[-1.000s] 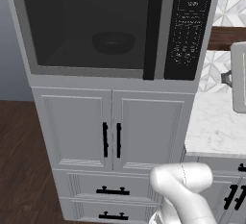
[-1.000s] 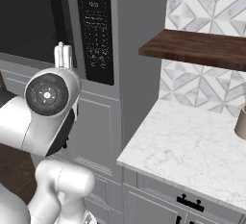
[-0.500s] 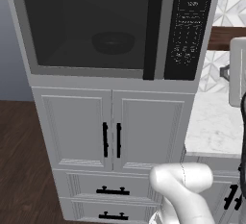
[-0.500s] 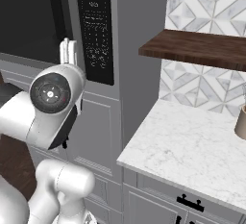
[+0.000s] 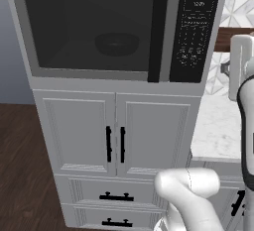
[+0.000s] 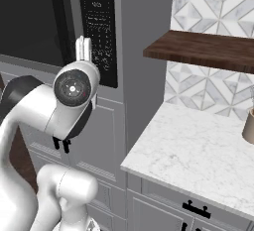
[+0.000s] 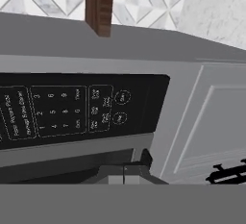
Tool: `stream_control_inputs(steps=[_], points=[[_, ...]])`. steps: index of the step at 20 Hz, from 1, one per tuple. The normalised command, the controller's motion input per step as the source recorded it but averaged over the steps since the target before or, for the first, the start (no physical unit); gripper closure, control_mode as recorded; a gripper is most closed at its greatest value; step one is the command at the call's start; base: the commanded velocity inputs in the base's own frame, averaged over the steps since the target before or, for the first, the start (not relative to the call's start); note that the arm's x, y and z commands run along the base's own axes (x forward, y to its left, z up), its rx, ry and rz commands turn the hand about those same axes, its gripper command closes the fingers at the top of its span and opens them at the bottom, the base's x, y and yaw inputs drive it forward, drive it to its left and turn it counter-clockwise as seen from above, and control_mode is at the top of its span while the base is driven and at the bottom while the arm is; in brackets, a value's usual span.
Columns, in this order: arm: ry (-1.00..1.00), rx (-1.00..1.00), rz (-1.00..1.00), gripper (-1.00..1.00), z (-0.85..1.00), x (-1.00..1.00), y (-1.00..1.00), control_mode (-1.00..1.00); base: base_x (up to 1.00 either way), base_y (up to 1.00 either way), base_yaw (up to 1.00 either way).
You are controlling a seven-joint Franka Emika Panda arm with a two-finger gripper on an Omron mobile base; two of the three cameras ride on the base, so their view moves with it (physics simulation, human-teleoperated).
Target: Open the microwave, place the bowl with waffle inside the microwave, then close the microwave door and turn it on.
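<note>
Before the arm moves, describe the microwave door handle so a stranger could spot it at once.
Find the big grey microwave built in above the grey cabinet doors. On the right edge of its dark glass door, just left of the black keypad, runs the handle. It is one tall black upright bar, far longer than the cabinet handles below.

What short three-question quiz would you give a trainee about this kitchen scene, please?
1. True or false: the wide dark tinted glass microwave door is shut.
2. Where does the small round black bowl sit? A) on the white marble counter B) inside the large grey microwave C) on the brown wooden shelf
3. Fill in: in the hand view, the gripper looks at the black ____ panel.
Key: 1 true; 2 B; 3 keypad.
</note>
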Motion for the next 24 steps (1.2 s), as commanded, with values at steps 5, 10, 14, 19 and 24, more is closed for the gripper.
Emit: stream_control_inputs(steps=[5, 10, 14, 19, 24], points=[[0.00, 0.00, 0.00, 1.00, -0.12, 0.40, 0.00, -1.00, 0.00, 0.00, 0.00], [0.00, -0.03, 0.00, 1.00, -0.34, 0.36, 0.00, -1.00, 0.00, 0.00, 0.00], [0.00, 0.00, 0.00, 1.00, -0.12, 0.33, 0.00, -1.00, 0.00, 0.00, 0.00], [0.00, 0.00, 0.00, 1.00, 0.00, 0.33, 0.00, -1.00, 0.00, 0.00, 0.00], [0.00, 0.00, 0.00, 1.00, -0.01, 0.33, 0.00, -1.00, 0.00, 0.00, 0.00]])
